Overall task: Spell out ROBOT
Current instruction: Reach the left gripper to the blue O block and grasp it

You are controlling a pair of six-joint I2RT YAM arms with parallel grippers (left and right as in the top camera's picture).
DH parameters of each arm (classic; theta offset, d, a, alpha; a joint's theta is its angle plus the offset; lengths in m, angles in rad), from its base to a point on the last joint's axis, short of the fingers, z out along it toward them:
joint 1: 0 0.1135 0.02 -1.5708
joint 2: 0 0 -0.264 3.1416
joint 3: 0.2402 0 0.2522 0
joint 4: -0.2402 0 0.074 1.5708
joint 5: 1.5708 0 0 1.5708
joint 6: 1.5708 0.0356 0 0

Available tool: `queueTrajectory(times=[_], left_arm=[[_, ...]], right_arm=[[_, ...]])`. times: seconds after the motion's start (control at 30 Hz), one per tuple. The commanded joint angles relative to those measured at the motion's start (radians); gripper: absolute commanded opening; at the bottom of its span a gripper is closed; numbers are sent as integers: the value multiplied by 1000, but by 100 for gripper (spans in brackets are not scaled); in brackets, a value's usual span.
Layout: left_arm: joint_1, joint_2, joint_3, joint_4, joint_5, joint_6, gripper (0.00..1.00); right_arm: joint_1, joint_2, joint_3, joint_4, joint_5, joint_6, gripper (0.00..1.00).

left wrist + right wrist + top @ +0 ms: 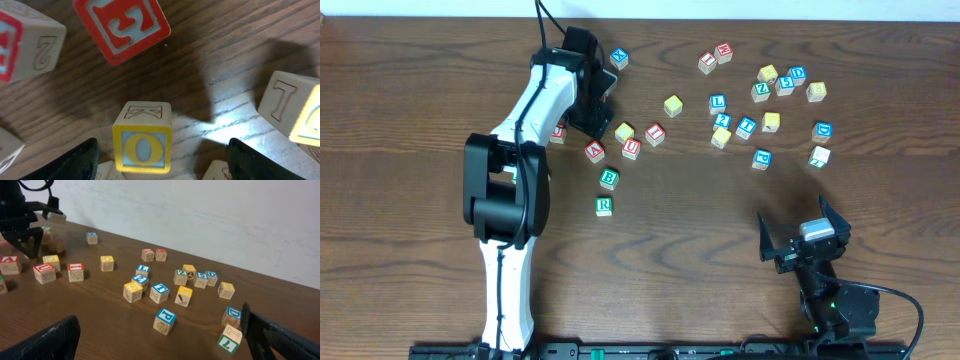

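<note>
Now: left gripper (172, 162), w/ jaws released, straddles yellow O cube (143, 145) off-ctr; closing may twist it, bump pale cube (282, 107) nearby.

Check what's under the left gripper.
Yellow O cube on the table, between the open left gripper's fingers, gaps on both sides. Overhead, the gripper hides it.

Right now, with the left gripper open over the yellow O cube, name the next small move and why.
Probably lower the left gripper and close on the yellow O cube: the jaws stand open with it between them, untouched. The green R and green B sit aside, lacking an O.
</note>
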Motion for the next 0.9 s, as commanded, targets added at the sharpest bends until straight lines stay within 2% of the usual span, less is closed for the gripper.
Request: queueTrajectory(times=[0.0, 0.07, 0.13, 0.23, 0.27, 0.37, 0.57, 0.67, 0.87], left_arm=[[3, -2, -3, 6, 13, -10, 79], [4, -2, -3, 18, 13, -10, 79], [3, -2, -3, 26, 13, -10, 72], [3, -2, -3, 27, 13, -10, 60], [3, -2, -3, 26, 13, -10, 47], [4, -2, -3, 24, 13, -10, 37], [3, -2, -3, 23, 13, -10, 36], [3, -2, -3, 17, 13, -10, 50], [3, -2, -3, 18, 13, -10, 51]], right_arm=[[-6, -2, -1, -5, 0, 15, 99], [-6, -2, -1, -5, 0, 15, 99], [-6, -2, -1, -5, 0, 15, 99], [-6, -2, -1, -5, 0, 15, 99], [-6, -2, -1, -5, 0, 15, 99], [-6, -2, -1, -5, 0, 15, 99], [-6, -2, -1, -5, 0, 15, 99], [-6, -2, -1, -5, 0, 15, 99], [-6, -2, -1, -5, 0, 15, 99]])
